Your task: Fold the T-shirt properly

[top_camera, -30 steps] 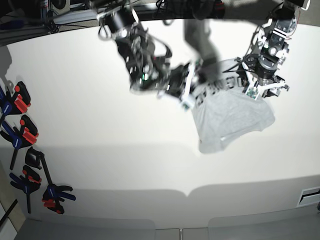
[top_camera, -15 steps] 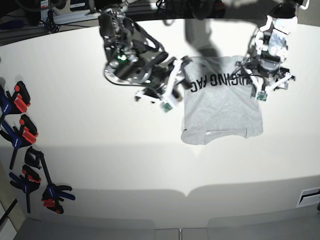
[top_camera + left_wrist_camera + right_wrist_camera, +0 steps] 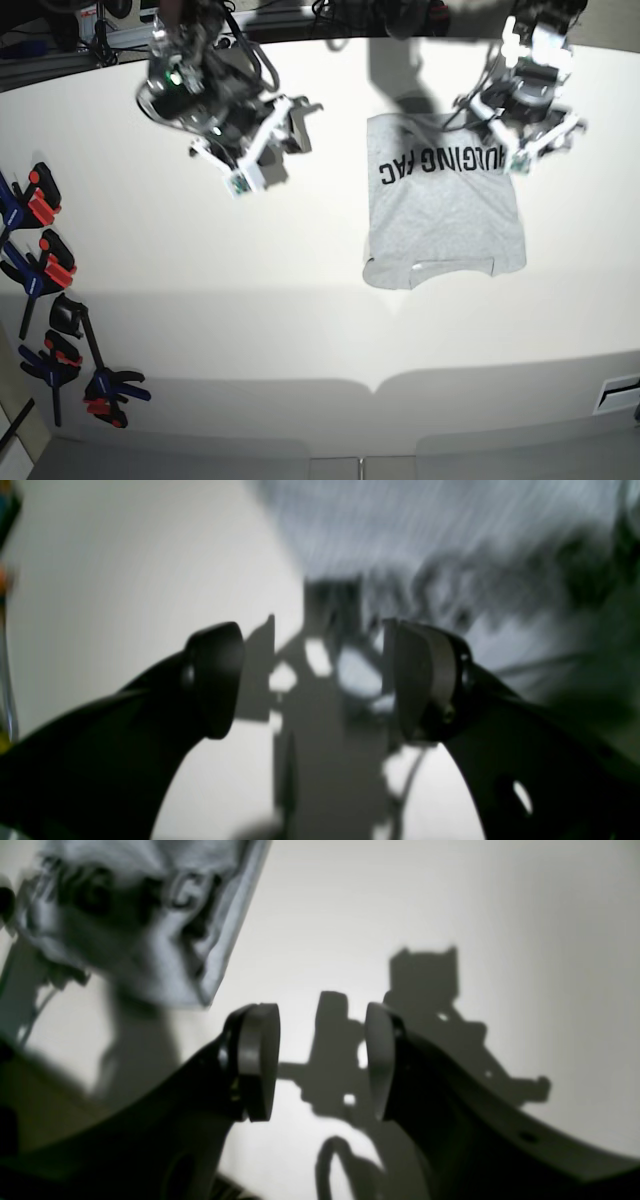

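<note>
On the base view, the T-shirt (image 3: 440, 205) lies flat on the white table (image 3: 300, 300), right of centre, lettered side up, sleeves apparently tucked under into a compact, nearly square shape, collar end toward the camera. Left gripper (image 3: 522, 148) hangs over the shirt's far corner, on this view's right. Right gripper (image 3: 275, 135) is well apart from the cloth, over bare table. Coloured clamps (image 3: 45, 300) sit at the table's left edge.

Left wrist view: blurred. Left gripper (image 3: 312, 680) has jaws wide apart, nothing between them; grey cloth with dark print shows beyond and to the right.

Right wrist view: right gripper (image 3: 322, 1062) has jaws parted with a clear gap, empty, only shadow on the table beneath. Lettered edge of the T-shirt (image 3: 135, 925) sits up and to the left, not touching.

Judgement: the lengthwise fold looks laid down and released; cross fold done too. Next move calls for both grippers withdrawing and leaving the folded shirt as it lies.
</note>
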Robot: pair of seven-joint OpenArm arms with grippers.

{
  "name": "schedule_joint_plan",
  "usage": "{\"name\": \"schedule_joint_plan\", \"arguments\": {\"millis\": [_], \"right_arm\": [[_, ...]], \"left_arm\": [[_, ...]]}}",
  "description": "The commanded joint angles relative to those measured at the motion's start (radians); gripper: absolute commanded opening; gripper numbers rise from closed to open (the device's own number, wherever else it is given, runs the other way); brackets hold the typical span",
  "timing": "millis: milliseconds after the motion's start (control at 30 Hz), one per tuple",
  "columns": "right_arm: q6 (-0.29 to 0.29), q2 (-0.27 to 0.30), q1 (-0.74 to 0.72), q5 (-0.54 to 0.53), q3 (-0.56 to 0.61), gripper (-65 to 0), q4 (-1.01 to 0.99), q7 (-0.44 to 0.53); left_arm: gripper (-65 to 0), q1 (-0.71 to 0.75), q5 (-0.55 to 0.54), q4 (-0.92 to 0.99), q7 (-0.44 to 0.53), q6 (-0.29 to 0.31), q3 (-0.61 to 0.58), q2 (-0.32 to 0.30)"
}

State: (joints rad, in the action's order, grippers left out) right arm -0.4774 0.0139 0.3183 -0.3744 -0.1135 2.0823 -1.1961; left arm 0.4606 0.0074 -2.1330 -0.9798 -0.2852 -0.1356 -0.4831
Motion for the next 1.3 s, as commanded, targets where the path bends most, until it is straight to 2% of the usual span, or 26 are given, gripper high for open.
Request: {"name": "schedule_joint_plan", "arguments": {"millis": [0,167,267,333,467,600,667,800,867,900,967,1033,1100,1167,1267], "right_arm": [[-0.014,0.003,0.03,-0.044,-0.022,-38.5,0.046,0.003],[-0.032,0.019,0.205,-0.164,-0.124,-38.5,0.187,-0.055],[-0.032,0.02,0.304,-0.252,-0.174,-38.5,0.258,-0.124],[-0.032,0.021,0.379,-0.289,-0.208,-38.5,0.274,-0.135],[-0.037,0.051,0.538,-0.317,-0.25,-38.5,0.274,-0.159],[-0.07,0.05,0.692,-0.313,-0.254,-38.5,0.274,-0.137],[-0.093,0.05,0.766,-0.296,-0.254,-38.5,0.274,-0.096],[-0.124,0.05,0.871,-0.171,-0.253,-38.5,0.264,0.049],[-0.125,0.054,0.881,-0.121,-0.253,-38.5,0.212,0.097],[-0.125,0.066,0.879,-0.108,-0.252,-38.5,0.171,0.111],[-0.125,0.107,0.866,-0.096,-0.235,-38.5,0.063,0.151],[-0.125,0.162,0.839,-0.093,-0.2,-38.5,-0.076,0.198],[-0.124,0.209,0.801,-0.037,-0.151,-38.5,-0.217,0.254],[-0.113,0.251,0.757,0.064,-0.093,-38.5,-0.36,0.342],[-0.054,0.315,0.687,0.153,0.002,-38.5,-0.588,0.504]], "left_arm": [[-21.2,0.033,0.018,-0.047,0.01,-0.013,0.03,-0.01],[-21.2,0.234,0.018,-0.15,0.008,0.0,0.172,-0.01],[-21.2,0.348,0.018,-0.158,0.007,0.027,0.237,-0.01],[-21.2,0.424,0.018,-0.158,0.007,0.027,0.265,-0.01],[-21.2,0.562,0.018,-0.158,0.008,0.027,0.293,-0.01],[-21.2,0.655,0.018,-0.158,0.024,0.027,0.292,-0.01],[-21.2,0.693,0.018,-0.157,0.043,0.027,0.292,0.002],[-21.2,0.752,0.017,-0.12,0.119,0.029,0.292,0.039],[-21.2,0.753,0.0,-0.048,0.163,0.069,0.29,0.043],[-21.2,0.747,-0.011,0.009,0.207,0.11,0.286,0.043],[-21.2,0.717,-0.012,0.14,0.293,0.195,0.267,0.044],[-21.2,0.652,-0.008,0.294,0.336,0.259,0.242,0.061],[-21.2,0.575,-0.008,0.457,0.362,0.301,0.214,0.082],[-21.2,0.49,-0.008,0.628,0.409,0.333,0.184,0.1],[-21.2,0.348,-0.008,0.899,0.516,0.367,0.145,0.137]]}}
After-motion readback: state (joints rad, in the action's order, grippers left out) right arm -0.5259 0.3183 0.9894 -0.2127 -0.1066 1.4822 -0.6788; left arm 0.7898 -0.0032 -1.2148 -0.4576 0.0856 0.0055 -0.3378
